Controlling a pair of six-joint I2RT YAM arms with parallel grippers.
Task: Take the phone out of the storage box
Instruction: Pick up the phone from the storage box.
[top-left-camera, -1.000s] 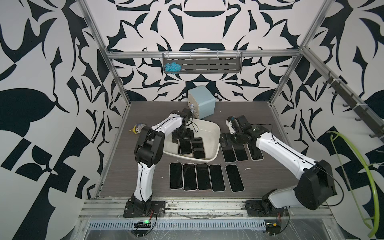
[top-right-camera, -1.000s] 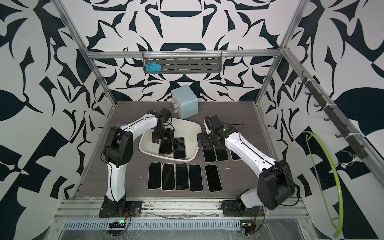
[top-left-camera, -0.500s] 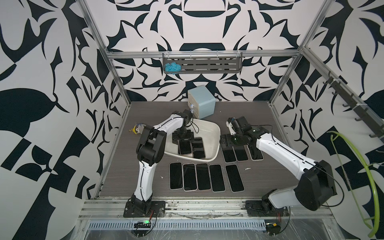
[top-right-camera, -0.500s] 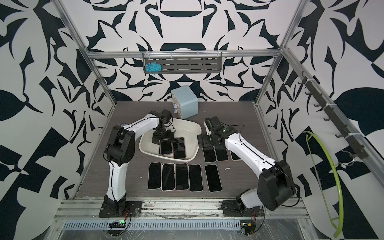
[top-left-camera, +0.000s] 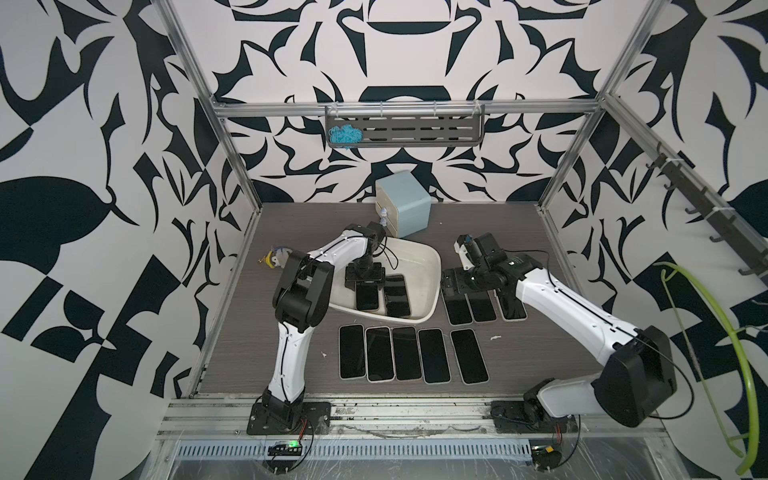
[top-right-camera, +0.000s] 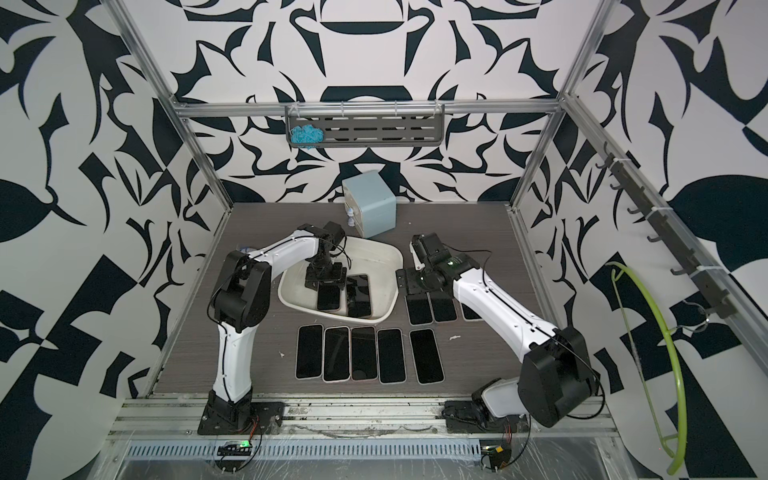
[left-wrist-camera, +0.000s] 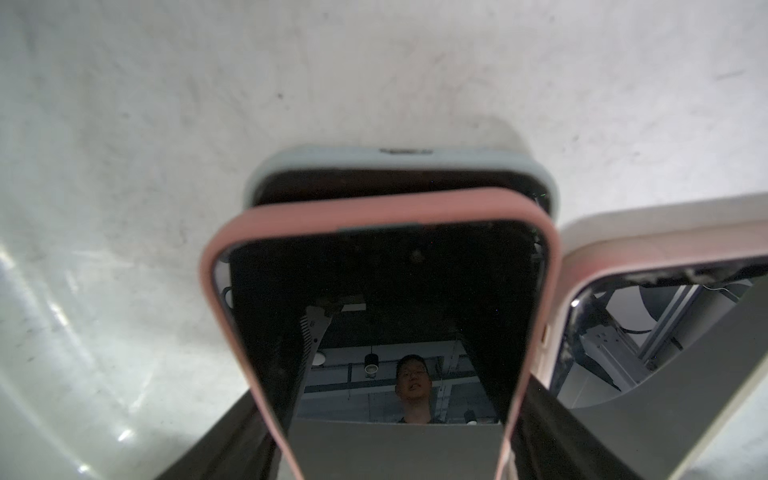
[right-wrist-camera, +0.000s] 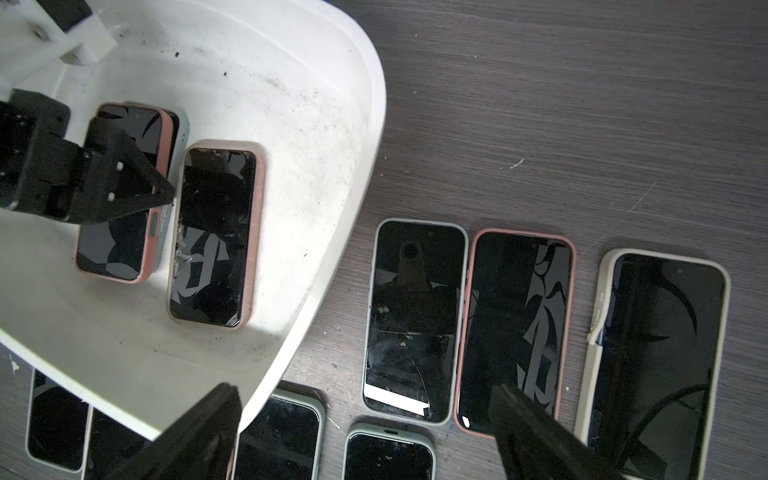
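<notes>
The storage box (top-left-camera: 435, 270) (top-right-camera: 398, 266) (right-wrist-camera: 365, 124), a shallow white tub, lies mid-table. Inside it, a pink-cased phone (top-left-camera: 368, 298) (top-right-camera: 329, 299) (left-wrist-camera: 382, 257) (right-wrist-camera: 120, 245) rests on top of a grey-cased phone (left-wrist-camera: 399, 160). Beside them lies another phone (top-left-camera: 397, 298) (right-wrist-camera: 216, 237) with a cracked screen. My left gripper (top-left-camera: 365, 284) (top-right-camera: 326, 284) (left-wrist-camera: 395, 390) reaches down into the box and is shut on the pink phone's long sides. To the right of the box, my right gripper (top-left-camera: 455, 286) (top-right-camera: 409, 284) (right-wrist-camera: 363, 390) hovers open and holds nothing.
Several phones (top-left-camera: 407, 353) lie in a row on the table in front of the box. Three more phones (top-left-camera: 482, 307) lie under the right gripper. A light-blue drawer cube (top-left-camera: 405, 208) stands behind the box. A small yellow toy (top-left-camera: 274, 257) sits at the left edge.
The left gripper's jaws have closed onto the pink phone's sides inside the box. The right arm has stayed still.
</notes>
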